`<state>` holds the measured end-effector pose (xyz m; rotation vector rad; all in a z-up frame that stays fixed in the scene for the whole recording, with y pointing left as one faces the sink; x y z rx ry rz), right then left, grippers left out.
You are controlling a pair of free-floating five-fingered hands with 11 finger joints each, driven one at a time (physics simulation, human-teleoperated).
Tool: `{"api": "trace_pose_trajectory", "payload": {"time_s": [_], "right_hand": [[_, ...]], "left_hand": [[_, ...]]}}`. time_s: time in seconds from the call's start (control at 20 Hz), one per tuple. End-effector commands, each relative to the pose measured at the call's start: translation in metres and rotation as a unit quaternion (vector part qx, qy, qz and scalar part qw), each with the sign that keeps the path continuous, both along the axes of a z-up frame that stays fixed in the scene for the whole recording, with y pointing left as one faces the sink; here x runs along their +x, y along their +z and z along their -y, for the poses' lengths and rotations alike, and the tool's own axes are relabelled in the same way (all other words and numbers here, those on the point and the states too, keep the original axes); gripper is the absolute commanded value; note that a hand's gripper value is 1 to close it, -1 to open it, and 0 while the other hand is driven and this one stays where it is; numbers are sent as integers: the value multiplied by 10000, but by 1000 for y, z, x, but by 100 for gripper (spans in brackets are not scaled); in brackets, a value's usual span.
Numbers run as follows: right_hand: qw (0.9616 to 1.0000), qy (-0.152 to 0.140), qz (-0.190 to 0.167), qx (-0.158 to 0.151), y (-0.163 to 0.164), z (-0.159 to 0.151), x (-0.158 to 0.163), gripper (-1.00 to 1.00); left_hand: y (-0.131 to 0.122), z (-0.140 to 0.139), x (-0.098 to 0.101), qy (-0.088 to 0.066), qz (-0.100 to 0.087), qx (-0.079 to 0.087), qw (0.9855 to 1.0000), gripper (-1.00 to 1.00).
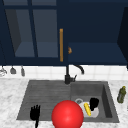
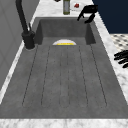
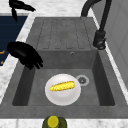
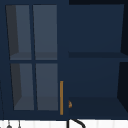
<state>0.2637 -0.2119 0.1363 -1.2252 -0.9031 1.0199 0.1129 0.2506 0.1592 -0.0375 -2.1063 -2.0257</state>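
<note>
A white plate (image 1: 94, 113) lies on the floor of the sink basin (image 1: 106, 100) with a yellow corn cob (image 1: 87, 109) on it. The plate (image 3: 62, 93) and cob (image 3: 62, 85) lie beside the drain (image 3: 82, 80). My right hand (image 1: 94, 102) hovers over the basin's front side, apart from the plate, fingers loosely drooping and holding nothing. It appears again as the right hand (image 3: 25, 55) and the right hand (image 2: 87, 12). My left hand (image 1: 35, 113) floats at the drainboard's front left corner, fingers straight and spread; the left hand (image 2: 122, 58) is idle.
A red ball (image 1: 67, 115) sits low at the front. A black faucet (image 1: 67, 75) stands behind the sink. A green bottle (image 1: 121, 94) is on the counter to the right. Above, a blue wall cabinet has a shut glass door (image 4: 33, 57) and open shelves (image 4: 96, 53).
</note>
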Motion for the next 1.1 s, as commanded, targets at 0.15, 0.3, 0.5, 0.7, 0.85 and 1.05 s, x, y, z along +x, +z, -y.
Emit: {"api": "trace_pose_trajectory", "payload": {"time_s": [0.15,0.3,0.5,0.7,0.85,1.05], "right_hand": [[10000,0,0,0,0,0,0,0],[10000,0,0,0,0,0,0,0],[10000,0,0,0,0,0,0,0],[10000,0,0,0,0,0,0,0],[9999,-110,-22,31,1,4,0,-100],[9998,-158,-64,109,11,18,-1,-100]], "left_hand": [[4,1,-5,-744,2,70,9972,-100],[4,0,-5,-870,5,9,9962,-100],[3,0,-6,-1060,15,-67,9943,-100],[3,-1,-7,-577,11,-206,9981,-100],[4,2,-9,-620,72,-88,9980,0],[4,2,-9,-584,149,-117,9981,0]]}}
